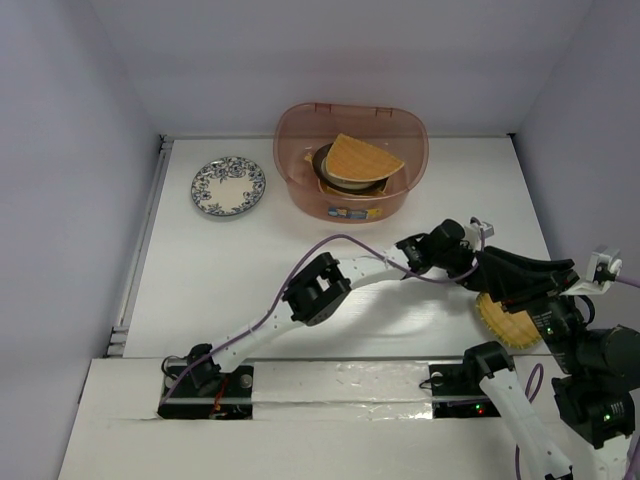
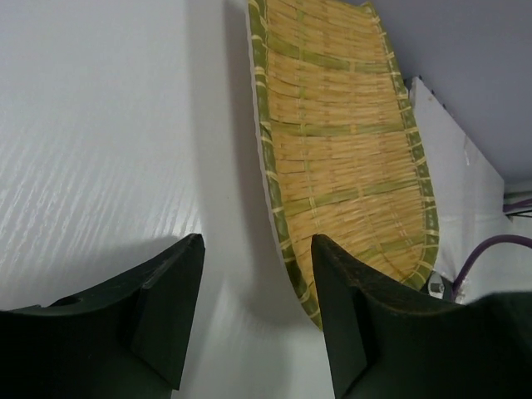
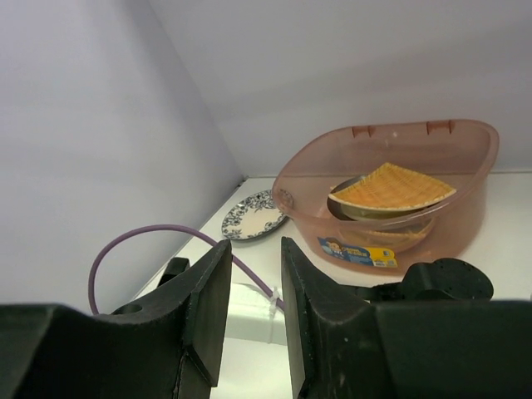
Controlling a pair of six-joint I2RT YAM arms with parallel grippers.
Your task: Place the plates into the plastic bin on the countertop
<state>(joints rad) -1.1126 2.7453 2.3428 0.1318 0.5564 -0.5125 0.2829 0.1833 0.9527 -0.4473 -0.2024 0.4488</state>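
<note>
From above, the woven plate (image 1: 505, 322) is seen lying on the surface (image 1: 220, 260), well apart from the plastic bin (image 1: 300, 150), and the left arm (image 1: 330, 285) is stretched across to it. At the left wrist, the left fingers (image 2: 253, 249) are spread wide, with nothing held. The woven plate's long side runs straight ahead, between them. At the right wrist, the right fingers (image 3: 255, 249) are seen narrow and empty, pointed at the plastic bin.

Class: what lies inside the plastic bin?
In the bin, a fan-shaped plate lies on top of a dark-rimmed plate. Whatever sits beneath them is covered.
</note>
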